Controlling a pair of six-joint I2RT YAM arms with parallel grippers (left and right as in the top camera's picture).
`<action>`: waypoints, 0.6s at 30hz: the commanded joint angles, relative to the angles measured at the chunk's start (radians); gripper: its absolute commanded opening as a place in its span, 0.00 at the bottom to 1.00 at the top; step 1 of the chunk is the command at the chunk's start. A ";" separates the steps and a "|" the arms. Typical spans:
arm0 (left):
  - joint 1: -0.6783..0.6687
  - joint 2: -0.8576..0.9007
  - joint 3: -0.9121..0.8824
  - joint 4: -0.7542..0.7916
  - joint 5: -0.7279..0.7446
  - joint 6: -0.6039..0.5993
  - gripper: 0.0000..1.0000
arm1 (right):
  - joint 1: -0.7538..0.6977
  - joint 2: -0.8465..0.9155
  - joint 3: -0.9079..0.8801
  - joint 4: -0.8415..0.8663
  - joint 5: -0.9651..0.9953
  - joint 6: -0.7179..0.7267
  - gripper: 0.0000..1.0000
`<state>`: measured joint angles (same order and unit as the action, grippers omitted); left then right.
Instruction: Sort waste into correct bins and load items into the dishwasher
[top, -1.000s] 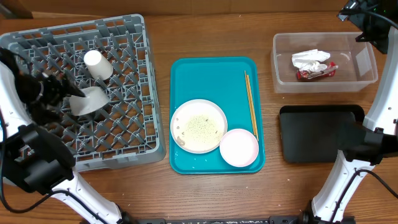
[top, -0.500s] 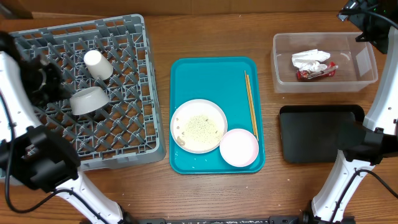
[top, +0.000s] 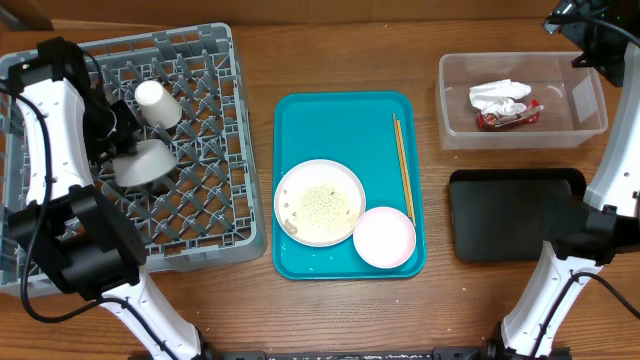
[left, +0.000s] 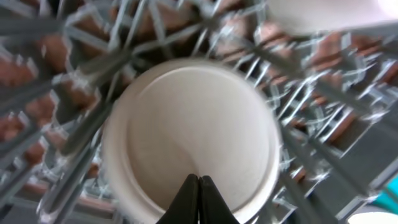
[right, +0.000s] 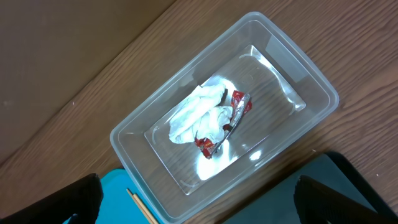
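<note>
The grey dishwasher rack (top: 200, 215) holds a small white cup (top: 157, 103) and a grey-white bowl (top: 140, 163), bottom up (left: 193, 124). My left gripper (left: 199, 182) hovers just above that bowl, shut and empty. On the teal tray sit the pale pink plate (top: 320, 202) with rice grains, the pink bowl (top: 385, 238) and two chopsticks (top: 403, 165). The clear tub (right: 127, 140) holds the white napkin (right: 196, 115) and the red wrapper (right: 235, 107). My right gripper (right: 199, 200) hangs open high above the tub's near edge, empty. The black tray (top: 515, 213) lies in front of the tub.
The teal serving tray (top: 345, 120) lies mid-table between the rack and the bins. Bare wooden tabletop (top: 345, 315) shows along the front and beside the tray. The left arm's links arch over the rack's left side.
My left gripper has shut with nothing in it and its arm has swung up over the rack's left side; the grey-white bowl stays in the rack. The right arm has not moved.
</note>
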<state>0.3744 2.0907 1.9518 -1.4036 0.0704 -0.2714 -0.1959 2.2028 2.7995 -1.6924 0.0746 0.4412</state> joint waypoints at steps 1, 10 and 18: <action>-0.003 -0.024 -0.007 -0.068 -0.037 -0.028 0.04 | 0.000 -0.013 0.008 0.003 -0.002 0.001 1.00; -0.008 -0.025 -0.007 -0.238 0.047 0.013 0.04 | 0.000 -0.013 0.008 0.003 -0.002 0.001 1.00; -0.054 -0.093 0.040 -0.224 0.193 0.086 0.04 | 0.000 -0.013 0.008 0.003 -0.002 0.001 1.00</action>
<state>0.3553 2.0811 1.9511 -1.6390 0.1822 -0.2424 -0.1955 2.2028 2.7995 -1.6928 0.0746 0.4408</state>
